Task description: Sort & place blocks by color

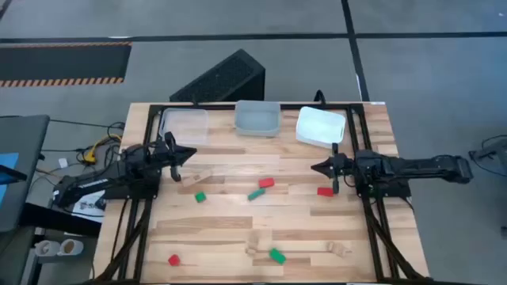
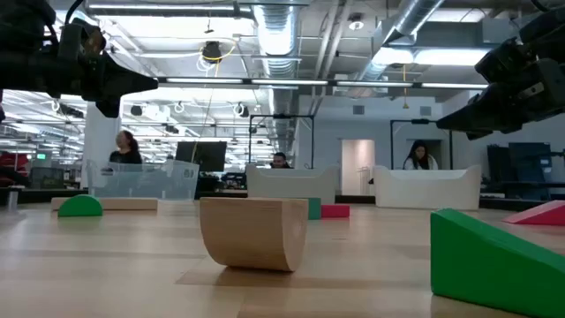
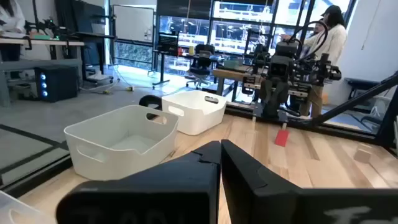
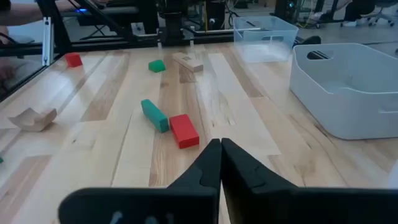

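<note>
Both grippers hang above the table with their fingers pressed together at the tips, holding nothing. The left gripper [image 1: 188,153] sits at the left side of the table, near the clear tray [image 1: 184,125] at the back left corner, with a light wooden block [image 1: 198,176] lying just in front of it and a small green block [image 1: 200,196] a little nearer the front. In the left wrist view its dark fingers [image 3: 205,163] meet in a closed point, touching no block. The right gripper [image 1: 320,168] sits at the right side, in front of the white tray [image 1: 320,127] at the back right, and a red block [image 1: 325,191] lies on the table near it. Its fingers [image 4: 211,160] are likewise clenched on empty air. Between the two arms, near the middle of the table, a red brick [image 1: 266,183] and a green brick [image 1: 256,194] lie just beside each other. A third tray [image 1: 257,118] stands between the other two. Toward the front edge lie a small red block [image 1: 173,259], a green block [image 1: 276,255] beside a curved light wood piece [image 1: 255,245], and another light wood piece [image 1: 339,248] farther right.
</note>
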